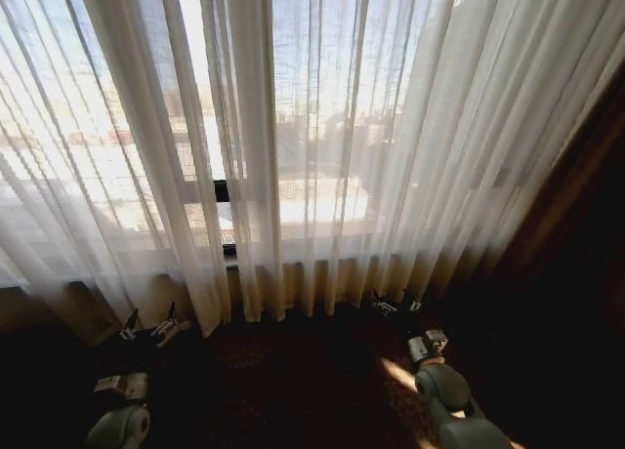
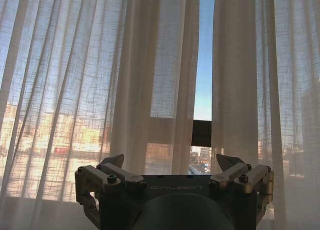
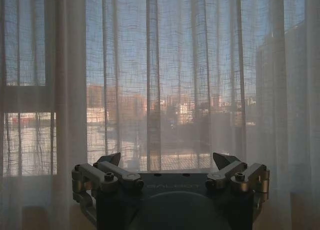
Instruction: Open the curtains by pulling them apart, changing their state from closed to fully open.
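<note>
Two curtains [image 1: 322,146] are being seen hanging across the window ahead of the robot, both sheer, cream-white and heavily pleated, reaching down towards the dark floor [image 1: 283,390]. They are being kept almost closed: only one narrow gap [image 1: 223,215] is being left between their inner edges, slightly to the left of the middle in the head view, and a piece of dark window frame [image 1: 222,190] is being shown through it. The left curtain [image 2: 75,90] and the right curtain [image 2: 240,80] are being separated by that same slit in the left wrist view, with blue sky showing in it and the dark frame bar [image 2: 201,132] crossing it lower down.

Two grippers are being held low, near the bottom hems and short of the fabric. The left gripper [image 1: 149,325] is being pointed at the left curtain, just left of the gap; its two fingers are being kept spread apart with nothing between them, as is being shown from its wrist [image 2: 169,162]. The right gripper [image 1: 395,304] is being pointed at the right curtain [image 3: 165,80], well right of the gap; its two fingers are likewise being held released and empty [image 3: 166,161]. Neither gripper is being seen touching the cloth.
</note>
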You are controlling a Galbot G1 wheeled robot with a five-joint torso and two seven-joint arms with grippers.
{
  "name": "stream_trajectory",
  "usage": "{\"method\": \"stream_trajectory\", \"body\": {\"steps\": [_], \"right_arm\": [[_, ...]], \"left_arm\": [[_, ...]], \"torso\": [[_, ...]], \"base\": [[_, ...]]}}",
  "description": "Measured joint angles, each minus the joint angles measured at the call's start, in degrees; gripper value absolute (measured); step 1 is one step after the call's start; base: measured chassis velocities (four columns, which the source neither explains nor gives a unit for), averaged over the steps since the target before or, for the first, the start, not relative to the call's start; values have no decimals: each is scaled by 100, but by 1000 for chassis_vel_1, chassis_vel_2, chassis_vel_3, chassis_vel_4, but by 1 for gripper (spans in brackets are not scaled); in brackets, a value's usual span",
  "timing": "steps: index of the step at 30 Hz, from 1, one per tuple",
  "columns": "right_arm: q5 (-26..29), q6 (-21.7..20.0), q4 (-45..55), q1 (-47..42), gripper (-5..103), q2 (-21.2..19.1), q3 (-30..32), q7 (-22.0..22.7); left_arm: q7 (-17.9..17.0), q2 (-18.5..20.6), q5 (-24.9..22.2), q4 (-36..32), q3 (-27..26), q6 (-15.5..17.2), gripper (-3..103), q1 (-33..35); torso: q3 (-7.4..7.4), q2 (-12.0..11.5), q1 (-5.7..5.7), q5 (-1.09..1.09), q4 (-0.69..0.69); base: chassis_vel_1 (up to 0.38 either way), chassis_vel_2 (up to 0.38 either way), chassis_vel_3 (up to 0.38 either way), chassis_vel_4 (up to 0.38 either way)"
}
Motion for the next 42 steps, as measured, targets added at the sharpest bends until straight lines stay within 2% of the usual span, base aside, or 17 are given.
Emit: {"method": "stream_trajectory", "body": {"steps": [21, 42], "right_arm": [[-86, 159, -215, 147, 100, 48, -136, -165], [-133, 242, -235, 202, 100, 154, -324, -254]], "left_arm": [[0, 0, 0, 0, 0, 0, 100, 0], [0, 0, 0, 0, -1, 0, 100, -1]], "torso": [[-1, 1, -1, 0, 0], [-1, 0, 0, 1, 0]], "base": [[-57, 54, 54, -48], [-290, 334, 292, -352]]}}
